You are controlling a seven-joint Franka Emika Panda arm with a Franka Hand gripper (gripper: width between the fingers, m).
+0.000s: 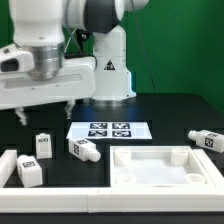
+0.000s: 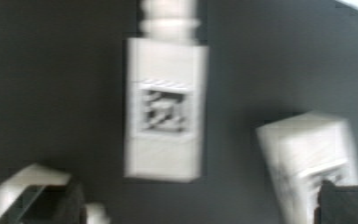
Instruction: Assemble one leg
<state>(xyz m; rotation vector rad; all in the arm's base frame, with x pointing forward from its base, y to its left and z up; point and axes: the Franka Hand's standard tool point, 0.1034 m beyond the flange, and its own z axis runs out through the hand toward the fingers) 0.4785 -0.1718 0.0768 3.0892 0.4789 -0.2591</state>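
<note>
Several white legs lie on the black table. In the exterior view one leg (image 1: 43,145) lies below my gripper (image 1: 45,110), another (image 1: 83,149) lies to its right, and one more (image 1: 28,172) sits at the front left. A further leg (image 1: 207,140) lies at the far right. In the wrist view a leg (image 2: 167,105) with a marker tag and a threaded end lies ahead of my gripper (image 2: 194,212), between the lines of the two fingers. A second leg (image 2: 309,150) is beside one finger (image 2: 345,205). The gripper is open, empty and above the table.
The marker board (image 1: 112,130) lies flat at the table's middle, in front of the robot base. A big white square panel with a raised rim (image 1: 128,160) sits at the front right. A green wall is behind.
</note>
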